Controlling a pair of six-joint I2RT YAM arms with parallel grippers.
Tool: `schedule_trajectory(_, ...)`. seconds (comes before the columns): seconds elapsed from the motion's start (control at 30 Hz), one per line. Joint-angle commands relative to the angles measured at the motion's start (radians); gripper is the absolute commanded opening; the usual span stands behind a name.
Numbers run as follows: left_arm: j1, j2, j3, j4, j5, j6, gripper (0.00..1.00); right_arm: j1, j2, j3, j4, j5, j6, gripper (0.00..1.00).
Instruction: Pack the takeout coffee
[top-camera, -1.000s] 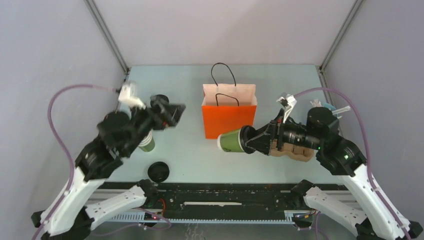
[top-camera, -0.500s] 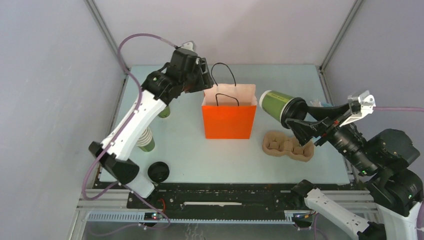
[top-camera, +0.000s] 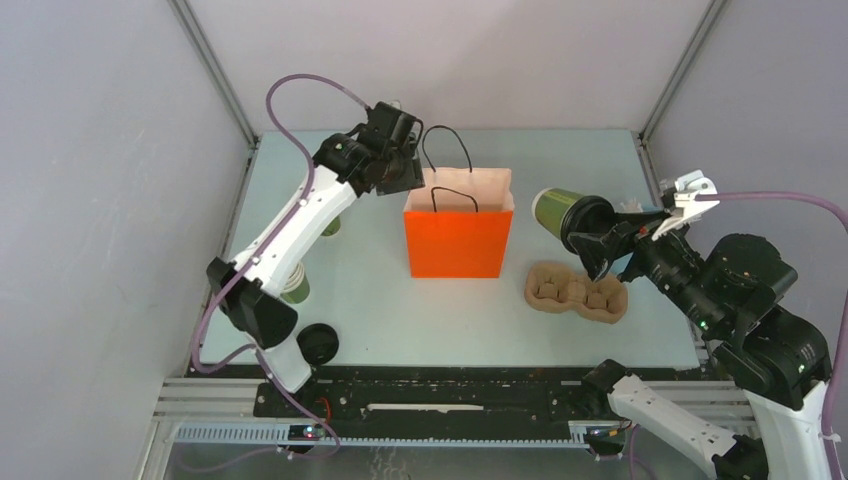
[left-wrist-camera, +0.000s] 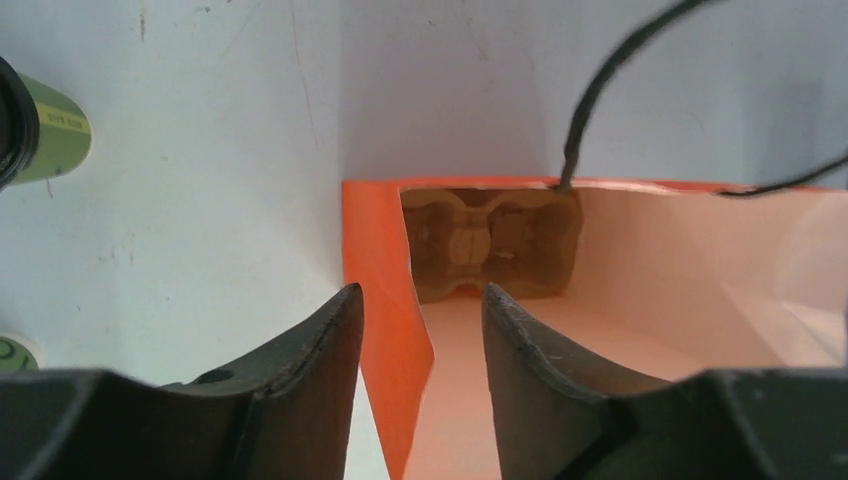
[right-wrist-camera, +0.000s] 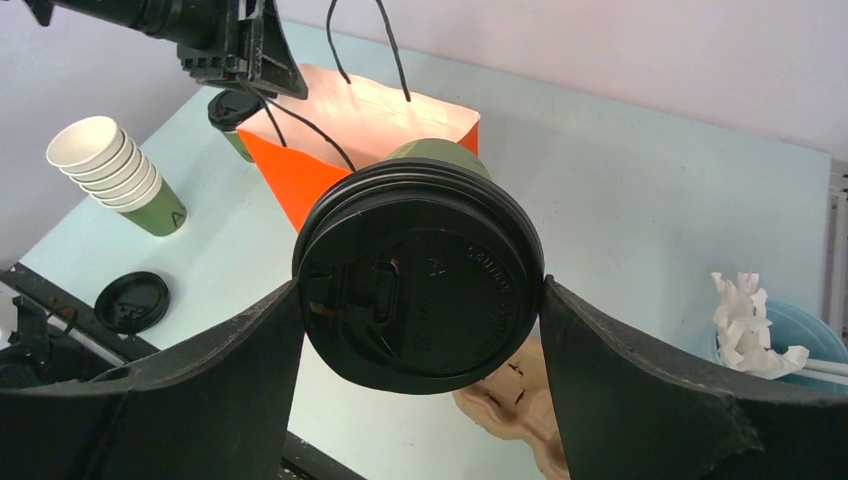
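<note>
Currently, right jaws pinch a takeout coffee cup at its lidded end, one jaw on each side of the rim. In the right wrist view the black lid faces the lens. The cup is off the table, lying nearly on its side, base aimed toward the upper left of the top view. It hangs just right of the mouth of the orange paper bag and above the far edge of a pulp cup carrier, which sits on the table at lower right of the bag.

Left arm reaches to the bag's upper left corner. In the left wrist view, left jaws are spread, astride the bag's side wall. The outer jaw is against or just beside the orange face. A pale gap shows between the inner jaw and the wall, so it is not clamped. Another pulp carrier lies at the bag's bottom. The bag stands upright.

Second lidded cup stands at centre left of the top view, partly hidden by the left arm. Stack of lidless cups and loose black lid sit at the left of the right wrist view. Blue bowl with white paper bits sits at its right edge.
</note>
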Motion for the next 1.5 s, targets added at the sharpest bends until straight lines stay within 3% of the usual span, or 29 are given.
schedule_trajectory(0.0, 0.025, 0.063, 0.095, 0.017, -0.039, 0.012, 0.49, -0.005, 0.032, 0.016, 0.004, -0.013, -0.03, 0.65)
schedule_trajectory(0.17, 0.031, 0.116, 0.141, 0.031, -0.012, 0.029, 0.41, -0.006, 0.055, 0.032, -0.008, -0.032, -0.045, 0.65)
schedule_trajectory(0.4, 0.029, 0.117, 0.146, 0.037, -0.036, 0.111, 0.18, -0.006, 0.109, 0.082, -0.037, -0.06, -0.073, 0.64)
schedule_trajectory(0.63, -0.006, -0.077, -0.089, 0.219, -0.03, 0.21, 0.01, -0.006, 0.183, 0.125, -0.024, -0.24, -0.16, 0.58)
schedule_trajectory(0.83, -0.053, -0.364, -0.47, 0.482, -0.016, 0.232, 0.0, 0.017, 0.265, 0.125, 0.036, -0.35, -0.228, 0.51)
schedule_trajectory(1.03, -0.128, -0.612, -0.819, 0.743, -0.08, 0.305, 0.0, 0.156, 0.348, 0.192, 0.014, -0.324, -0.297, 0.51)
schedule_trajectory(1.2, -0.138, -0.696, -0.949, 0.798, -0.111, 0.318, 0.0, 0.311, 0.412, 0.267, -0.089, -0.211, -0.354, 0.51)
schedule_trajectory(1.33, -0.154, -0.762, -1.047, 0.85, -0.104, 0.285, 0.0, 0.452, 0.445, 0.236, -0.12, -0.083, -0.412, 0.52)
schedule_trajectory(1.47, -0.206, -0.814, -1.093, 0.837, -0.136, 0.272, 0.0, 0.505, 0.499, 0.255, -0.138, -0.027, -0.433, 0.52)
